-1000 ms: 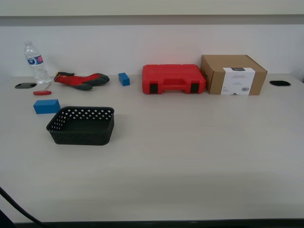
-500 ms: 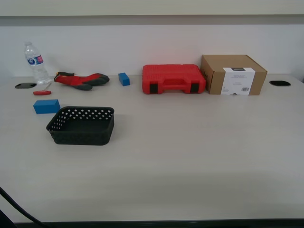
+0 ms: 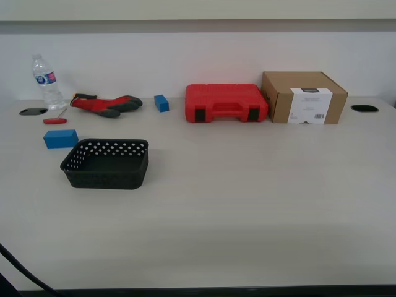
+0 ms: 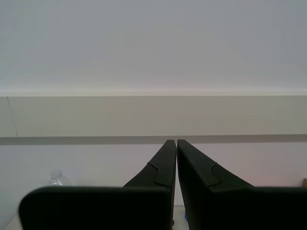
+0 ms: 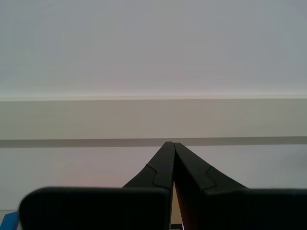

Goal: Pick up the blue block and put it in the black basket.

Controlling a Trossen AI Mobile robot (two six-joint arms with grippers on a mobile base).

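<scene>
The blue block (image 3: pixel 60 138) lies flat on the table at the exterior view's left, just behind the far corner of the black basket (image 3: pixel 106 163), which holds nothing. Neither arm shows in the exterior view. My first gripper (image 4: pixel 176 142) is shut with nothing in it and points at the back wall; a bottle cap shows low beside it. My second gripper (image 5: pixel 172 143) is likewise shut on nothing and faces the wall. A blue sliver (image 5: pixel 8 221) shows at the edge of the second wrist view.
A small blue cube (image 3: pixel 161 103), red-and-black gloves (image 3: pixel 105 104), a water bottle (image 3: pixel 46 81) and a red-handled tool (image 3: pixel 54 120) lie at the back in the exterior view's left. A red plastic case (image 3: pixel 226 103) and a cardboard box (image 3: pixel 303 97) stand along the wall.
</scene>
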